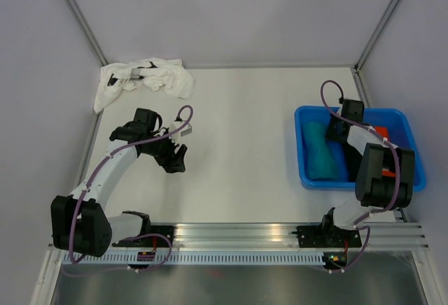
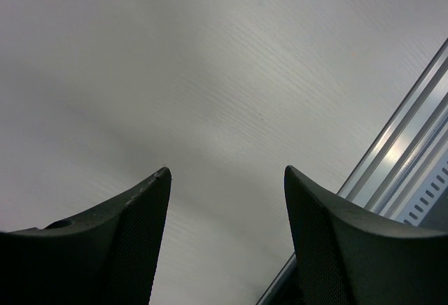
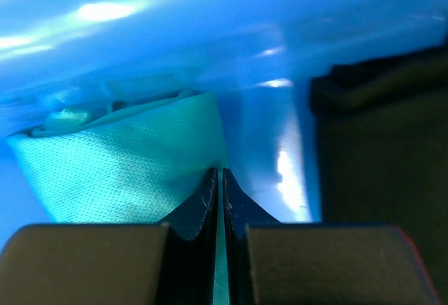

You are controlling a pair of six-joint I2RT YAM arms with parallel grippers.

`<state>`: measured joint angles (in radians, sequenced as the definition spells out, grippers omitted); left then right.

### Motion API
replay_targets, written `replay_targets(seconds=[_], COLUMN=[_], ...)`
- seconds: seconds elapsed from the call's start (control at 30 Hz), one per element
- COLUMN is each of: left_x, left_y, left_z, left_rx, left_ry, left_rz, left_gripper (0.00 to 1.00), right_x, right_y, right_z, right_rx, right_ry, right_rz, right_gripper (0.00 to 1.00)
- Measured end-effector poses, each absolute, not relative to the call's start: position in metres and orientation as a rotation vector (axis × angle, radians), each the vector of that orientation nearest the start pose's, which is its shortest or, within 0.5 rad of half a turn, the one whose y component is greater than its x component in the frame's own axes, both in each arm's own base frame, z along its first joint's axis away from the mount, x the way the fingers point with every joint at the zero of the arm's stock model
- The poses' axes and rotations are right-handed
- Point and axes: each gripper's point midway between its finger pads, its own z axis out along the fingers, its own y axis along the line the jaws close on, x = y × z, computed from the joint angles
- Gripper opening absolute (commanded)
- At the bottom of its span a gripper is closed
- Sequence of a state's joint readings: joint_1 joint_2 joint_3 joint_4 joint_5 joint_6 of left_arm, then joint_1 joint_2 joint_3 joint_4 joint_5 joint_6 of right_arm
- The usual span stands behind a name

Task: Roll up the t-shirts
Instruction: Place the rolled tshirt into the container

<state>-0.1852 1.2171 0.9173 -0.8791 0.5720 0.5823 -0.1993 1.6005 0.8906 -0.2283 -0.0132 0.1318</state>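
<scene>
Right tool (image 3: 218,174) apparently on teal t-shirt (image 3: 126,158)

Inside the blue tub (image 1: 301,152), room was tight: the rolled teal t-shirt (image 1: 323,154) and a black t-shirt (image 3: 378,151) left only a narrow strip of floor between them. Left of the tub, the tabletop (image 1: 238,144) lay open up to the left arm (image 1: 115,161). Farther back and left of the tub, a crumpled white t-shirt (image 1: 150,77) blocked the corner.

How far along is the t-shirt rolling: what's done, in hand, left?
Done: the teal t-shirt lies bundled in the blue tub, seemingly rolled. In hand: nothing; the right pincer is shut at its edge. Left: the white t-shirt is crumpled at the far corner; the left pincer hangs open.
</scene>
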Motion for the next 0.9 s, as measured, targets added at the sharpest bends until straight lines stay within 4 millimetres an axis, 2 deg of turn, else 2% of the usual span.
replay_targets(seconds=[0.2, 0.4, 0.5, 0.6, 0.73, 0.9], left_x=[0.220, 0.224, 0.224, 0.224, 0.224, 0.224], left_y=[-0.116, -0.116, -0.116, -0.116, -0.116, -0.116], left_z=[0.110, 0.113, 0.113, 0.113, 0.117, 0.129], left_rx=[1.094, 1.088, 1.087, 1.087, 1.088, 1.087], left_ry=[2.373, 2.367, 2.367, 2.365, 2.348, 2.288], left_rz=[-0.639, -0.629, -0.628, -0.627, -0.617, -0.588], left_gripper=[0.71, 0.72, 0.72, 0.72, 0.72, 0.72], right_x=[0.372, 0.370, 0.362, 0.349, 0.335, 0.319], right_y=[-0.050, -0.058, -0.073, -0.086, -0.091, -0.085], right_z=[0.041, 0.040, 0.046, 0.066, 0.084, 0.068], right_rx=[0.353, 0.382, 0.447, 0.511, 0.566, 0.627], right_ry=[2.441, 2.441, 2.423, 2.358, 2.311, 2.385], right_rz=[0.103, 0.036, -0.071, -0.175, -0.217, -0.197], right_gripper=[0.12, 0.19, 0.18, 0.17, 0.20, 0.17])
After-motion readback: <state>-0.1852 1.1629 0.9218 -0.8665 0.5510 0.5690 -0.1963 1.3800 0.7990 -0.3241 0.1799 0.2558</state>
